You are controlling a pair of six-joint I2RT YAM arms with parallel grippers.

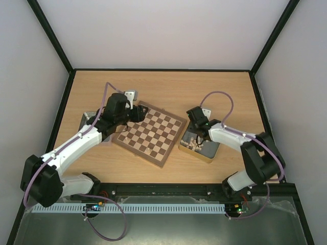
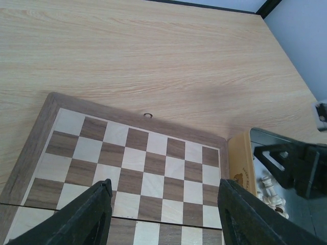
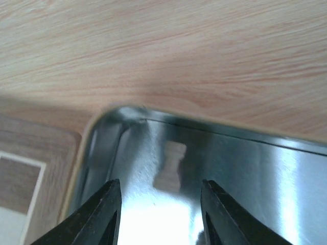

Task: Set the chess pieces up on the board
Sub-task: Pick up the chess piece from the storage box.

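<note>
Cream chess pieces (image 1: 195, 143) lie in the tin (image 1: 204, 156) just right of the bare board (image 1: 149, 133) at mid-desk, so the right gripper (image 3: 161, 199) hangs part-open and empty over them, the left gripper (image 2: 163, 204) likewise above the board.

White tubular links join bulky black joints on the left arm (image 1: 76, 145), lower left of the frame, and the right arm (image 1: 231, 137), lower right. A thin purple cable (image 1: 106, 91) loops along each. The left tool (image 2: 164, 182) and right tool (image 3: 160, 184) have matte black, wedge-shaped fingers.
</note>
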